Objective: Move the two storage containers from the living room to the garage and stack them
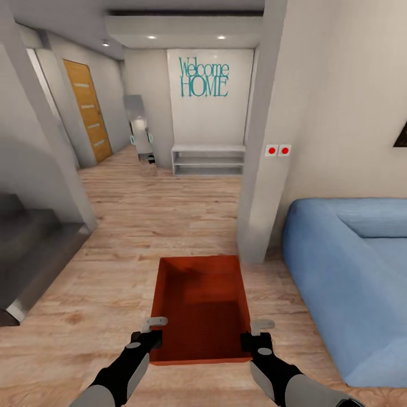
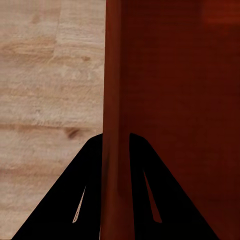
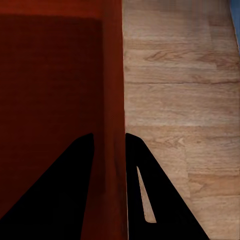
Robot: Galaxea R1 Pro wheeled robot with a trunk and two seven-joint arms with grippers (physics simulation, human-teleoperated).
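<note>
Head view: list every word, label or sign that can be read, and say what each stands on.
"Welcome HOME": teal lettering on the white wall panel at the end of the hallway, above the low shelf.
No other text can be read; the two red buttons on the pillar carry no lettering.

- The orange-red plastic bin [image 1: 200, 305] sits between the left gripper [image 1: 151, 333] and the right gripper [image 1: 257, 336], each pinching a side wall.
- The light wood-plank floor [image 1: 164, 209] lies open ahead, toward the white shelf [image 1: 208, 160].
- A grey square pillar [image 1: 261, 169] stands just right of the bin.
- The big blue sofa [image 1: 350, 271] blocks the right side.
- Grey stairs [image 1: 28, 249] block the left.
</note>
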